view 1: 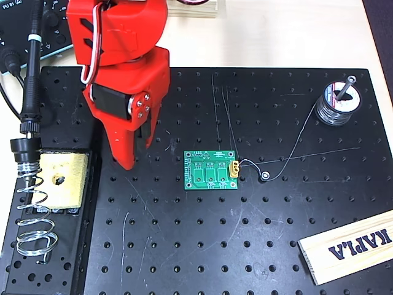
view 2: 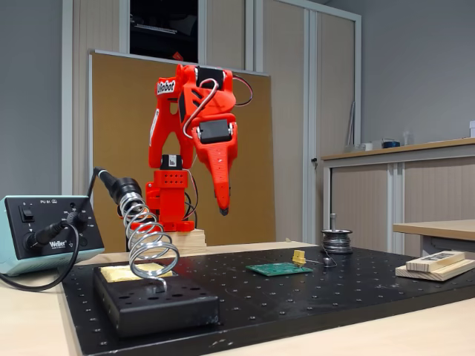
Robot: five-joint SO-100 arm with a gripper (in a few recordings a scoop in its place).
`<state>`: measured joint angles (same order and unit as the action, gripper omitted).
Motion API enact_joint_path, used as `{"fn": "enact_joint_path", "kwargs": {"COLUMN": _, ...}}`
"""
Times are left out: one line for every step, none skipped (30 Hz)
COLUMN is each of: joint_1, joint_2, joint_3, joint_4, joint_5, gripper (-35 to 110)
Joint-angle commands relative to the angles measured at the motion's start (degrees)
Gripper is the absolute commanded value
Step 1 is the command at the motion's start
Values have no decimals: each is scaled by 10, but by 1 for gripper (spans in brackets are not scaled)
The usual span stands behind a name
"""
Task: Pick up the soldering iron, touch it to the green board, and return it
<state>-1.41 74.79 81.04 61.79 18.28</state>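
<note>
While my pincer [view 2: 223, 208] hangs empty, fingers shut, above the worktop [view 1: 184, 246], the soldering iron [view 1: 29, 80] sits with its tip hidden in its coil stand [view 1: 31, 221].

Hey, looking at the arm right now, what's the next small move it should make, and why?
Probably swing the gripper left in the overhead view, toward the soldering iron. The iron sits in its coil stand, untouched; the gripper hangs above the black plate, holding nothing, between stand and green board.
</note>
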Motion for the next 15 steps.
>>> {"fn": "enact_joint_path", "kwargs": {"joint_1": -11, "joint_2": 34, "joint_3": 5, "joint_4": -9, "joint_5": 8, "gripper": 8}}
{"fn": "enact_joint_path", "kwargs": {"joint_1": -11, "joint_2": 33, "joint_3": 4, "joint_4": -11, "joint_5": 9, "gripper": 8}}
{"fn": "enact_joint_path", "kwargs": {"joint_1": -11, "joint_2": 32, "joint_3": 3, "joint_4": -12, "joint_5": 11, "gripper": 8}}
{"fn": "enact_joint_path", "kwargs": {"joint_1": -13, "joint_2": 32, "joint_3": 5, "joint_4": -16, "joint_5": 11, "gripper": 8}}
{"fn": "enact_joint_path", "kwargs": {"joint_1": -14, "joint_2": 32, "joint_3": 8, "joint_4": -18, "joint_5": 11, "gripper": 8}}
{"fn": "enact_joint_path", "kwargs": {"joint_1": -16, "joint_2": 33, "joint_3": 9, "joint_4": -18, "joint_5": 4, "gripper": 8}}
{"fn": "enact_joint_path", "kwargs": {"joint_1": -18, "joint_2": 32, "joint_3": 9, "joint_4": -20, "joint_5": 4, "gripper": 8}}
{"fn": "enact_joint_path", "kwargs": {"joint_1": -19, "joint_2": 29, "joint_3": 7, "joint_4": -24, "joint_5": 8, "gripper": 8}}
{"fn": "enact_joint_path", "kwargs": {"joint_1": -22, "joint_2": 25, "joint_3": 3, "joint_4": -25, "joint_5": 11, "gripper": 8}}
{"fn": "enact_joint_path", "kwargs": {"joint_1": -25, "joint_2": 23, "joint_3": 0, "joint_4": -25, "joint_5": 12, "gripper": 8}}
{"fn": "enact_joint_path", "kwargs": {"joint_1": -28, "joint_2": 22, "joint_3": 0, "joint_4": -28, "joint_5": 12, "gripper": 8}}
{"fn": "enact_joint_path", "kwargs": {"joint_1": -30, "joint_2": 22, "joint_3": 1, "joint_4": -28, "joint_5": 11, "gripper": 8}}
{"fn": "enact_joint_path", "kwargs": {"joint_1": -32, "joint_2": 22, "joint_3": 1, "joint_4": -27, "joint_5": 11, "gripper": 8}}
{"fn": "enact_joint_path", "kwargs": {"joint_1": -32, "joint_2": 22, "joint_3": 2, "joint_4": -27, "joint_5": 13, "gripper": 8}}
{"fn": "enact_joint_path", "kwargs": {"joint_1": -32, "joint_2": 24, "joint_3": 5, "joint_4": -27, "joint_5": 15, "gripper": 8}}
